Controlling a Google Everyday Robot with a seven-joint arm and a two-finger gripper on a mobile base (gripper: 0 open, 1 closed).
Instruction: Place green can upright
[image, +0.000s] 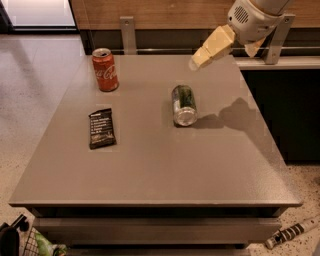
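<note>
Table (150, 175): grey, flat top, takes up most of the view. All task items sit on it.

Gripper (212, 47): hangs over the table's far right corner, at roughly 1 o'clock from table centre and clear of the surface. It is fully open. We see nothing in its hold.

Key relation: green can (183, 104) lies at about 7 o'clock from the gripper, near but well apart and not touching. It's the only arm, so no choice of side.

The can is on its side, just past table centre toward 1 o'clock. Its long axis runs close to 12–6, and the silver end faces 6, toward the camera. The body is dark green and patterned, with no dents we can make out. We judge the task as not yet started: no grasp, can still down. The round body could roll toward 3 or 9 if nudged, so we'd close across the 3–9 width.

Red cola can (105, 70): upright, at 10 o'clock from the green can, well apart.

Dark snack wrapper (101, 128): flat, at 8 o'clock from the green can, well apart.
</note>
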